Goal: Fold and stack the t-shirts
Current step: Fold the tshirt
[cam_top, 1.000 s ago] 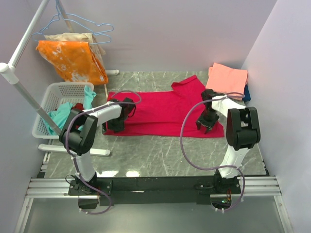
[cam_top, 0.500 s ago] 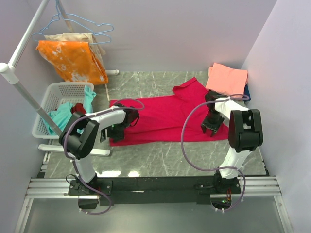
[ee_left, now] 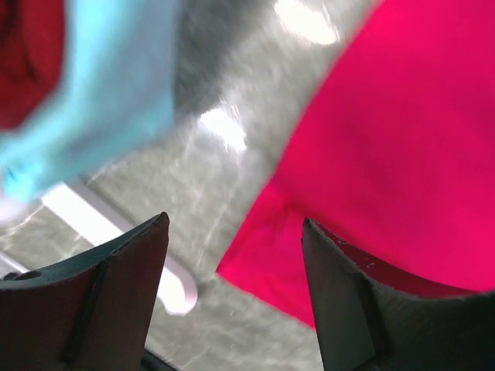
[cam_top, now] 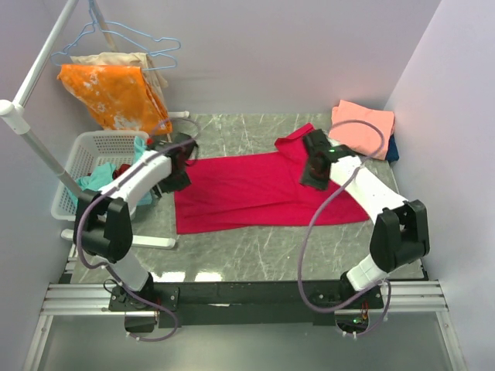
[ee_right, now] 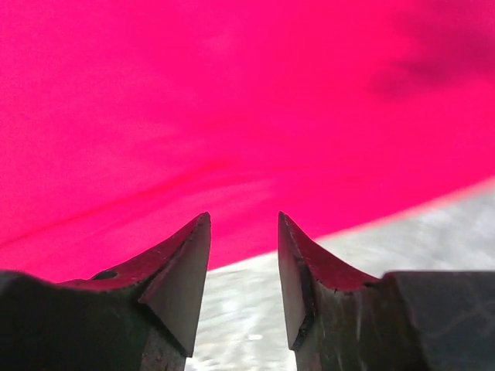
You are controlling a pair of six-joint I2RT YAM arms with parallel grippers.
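Pale lilac walls (cam_top: 309, 54) close in a grey marble-patterned table (cam_top: 255, 247), lit brightly enough to leave white glare along its near edge, with a white clothes rack (cam_top: 35, 148) at the left carrying wire hangers (cam_top: 147, 42) and an orange white-blotched cloth (cam_top: 116, 97) above a white slatted basket (cam_top: 85, 147).

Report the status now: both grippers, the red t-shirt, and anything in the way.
Crimson t-shirt lying flat, folded in half lengthwise. Left gripper open, empty, at its far left corner. Right gripper open, empty, above its far right part. White basket close by, on the left.
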